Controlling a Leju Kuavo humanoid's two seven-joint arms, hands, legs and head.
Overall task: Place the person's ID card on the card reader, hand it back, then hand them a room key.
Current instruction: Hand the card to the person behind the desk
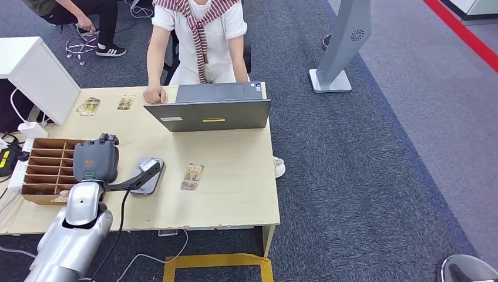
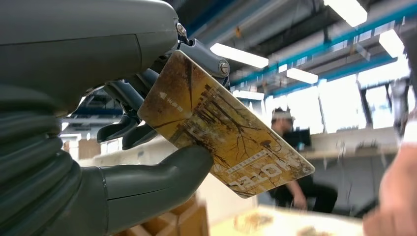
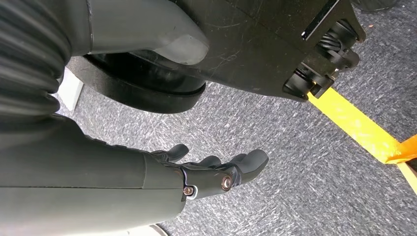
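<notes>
My left hand (image 1: 96,160) is raised above the table's left side, beside the grey card reader (image 1: 147,175). In the left wrist view this hand (image 2: 118,182) pinches a yellow-brown printed card (image 2: 226,132) between thumb and fingers, tilted, with most of its face showing. A similar card (image 1: 192,176) lies flat on the table just right of the reader. The person in a white top (image 1: 199,35) sits at the far side, one hand (image 1: 154,94) resting on the table. My right hand (image 3: 211,172) hangs over the carpet, fingers apart and holding nothing.
An open grey laptop (image 1: 211,108) stands at the far middle of the wooden table (image 1: 235,194). Two more cards (image 1: 88,106) (image 1: 125,103) lie at the far left. A brown compartment box (image 1: 47,167) sits under my left hand. A blurred person's hand (image 2: 393,191) is near the card.
</notes>
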